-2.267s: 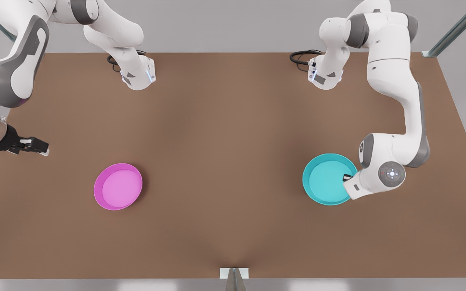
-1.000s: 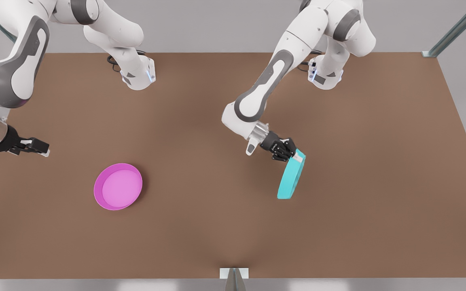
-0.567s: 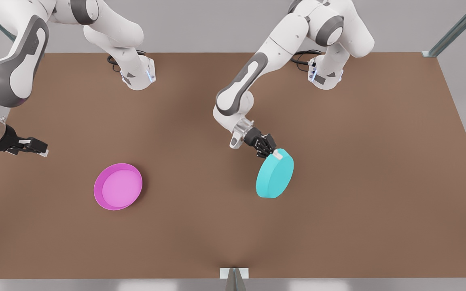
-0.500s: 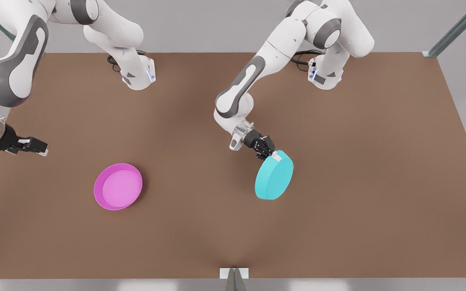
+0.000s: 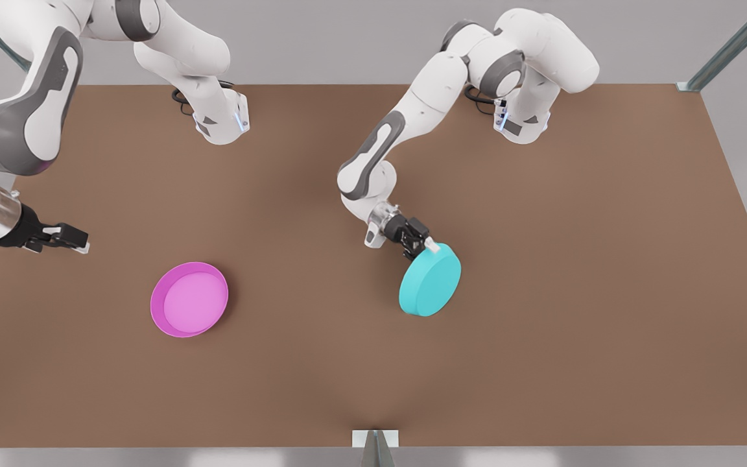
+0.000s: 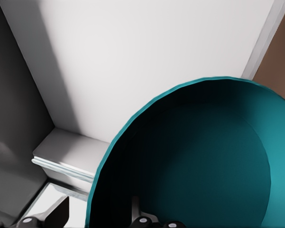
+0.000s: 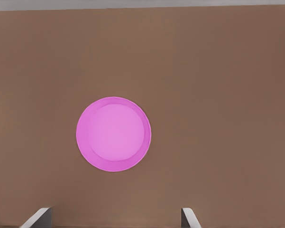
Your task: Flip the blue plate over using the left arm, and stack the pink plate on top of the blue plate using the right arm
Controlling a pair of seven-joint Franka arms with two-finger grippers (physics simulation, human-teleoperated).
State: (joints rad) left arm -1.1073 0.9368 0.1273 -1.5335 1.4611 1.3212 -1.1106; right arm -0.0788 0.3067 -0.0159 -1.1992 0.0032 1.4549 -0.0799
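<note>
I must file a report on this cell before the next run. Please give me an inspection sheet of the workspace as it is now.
Surface: brown matte tabletop, flat, no marks seen.
Job's things: round turquoise plastic plate turned underside up, tilted, held by its rim; round pink plastic plate lying rim up on the table toward the front view's left.
Clutter: nothing seen.
Grippers: left end effector shut on the turquoise plate's rim; right end effector open, waiting above the table's edge at the front view's left, apart from the pink plate.
Cables: black cable loops at the arm bases.
Surroundings: grey wall; metal frame post.
</note>
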